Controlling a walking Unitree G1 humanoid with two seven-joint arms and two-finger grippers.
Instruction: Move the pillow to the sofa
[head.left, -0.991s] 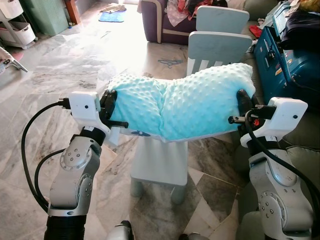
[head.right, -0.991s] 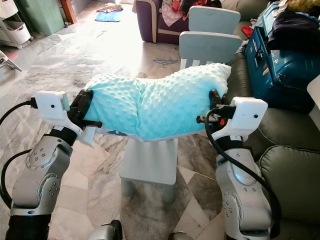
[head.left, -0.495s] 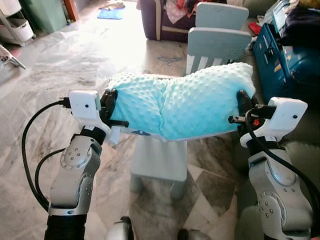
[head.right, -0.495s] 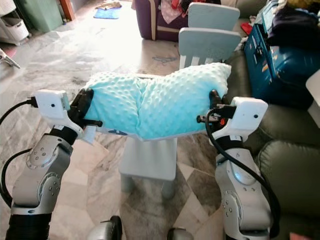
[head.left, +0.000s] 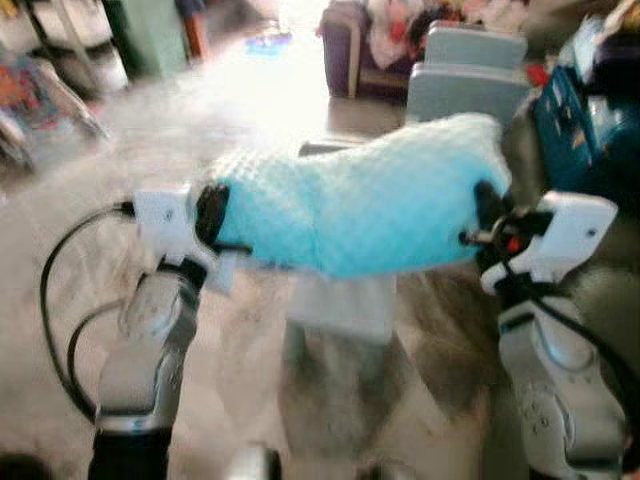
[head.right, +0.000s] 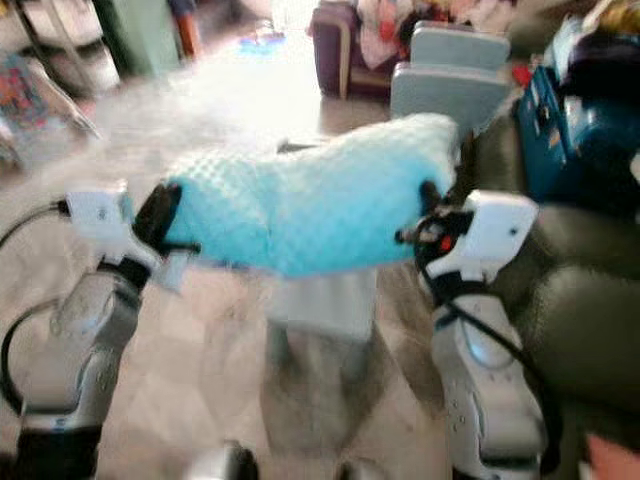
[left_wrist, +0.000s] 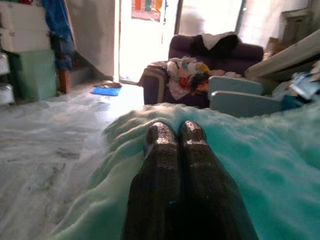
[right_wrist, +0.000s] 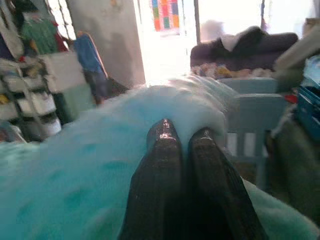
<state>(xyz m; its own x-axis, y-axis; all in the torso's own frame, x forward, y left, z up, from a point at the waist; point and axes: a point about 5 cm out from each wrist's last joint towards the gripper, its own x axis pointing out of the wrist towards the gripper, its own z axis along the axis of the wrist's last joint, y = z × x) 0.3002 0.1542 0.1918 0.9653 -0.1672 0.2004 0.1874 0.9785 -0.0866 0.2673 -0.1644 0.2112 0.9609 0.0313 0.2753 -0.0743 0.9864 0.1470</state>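
Note:
A turquoise dotted pillow (head.left: 360, 205) hangs in the air in front of me, clamped by its two ends between my grippers. My left gripper (head.left: 212, 212) pushes into its left end, and my right gripper (head.left: 487, 205) pushes into its right end. In the left wrist view the left gripper (left_wrist: 174, 131) has its fingers shut together, lying against the pillow (left_wrist: 260, 165). The right wrist view shows the right gripper (right_wrist: 186, 131) the same way, fingers shut and buried in the pillow (right_wrist: 75, 165). A grey-green sofa (head.right: 590, 310) lies at my right.
A pale blue child's chair (head.left: 345, 305) stands right under the pillow, its back (head.left: 468, 90) behind it. A blue suitcase (head.left: 590, 130) lies on the sofa. A purple armchair (head.left: 350, 50) piled with clothes stands at the back. Marble floor spreads out to the left.
The whole picture has blurred and slid to the right, so the camera is moving. The pillow stays clamped between both grippers as before.

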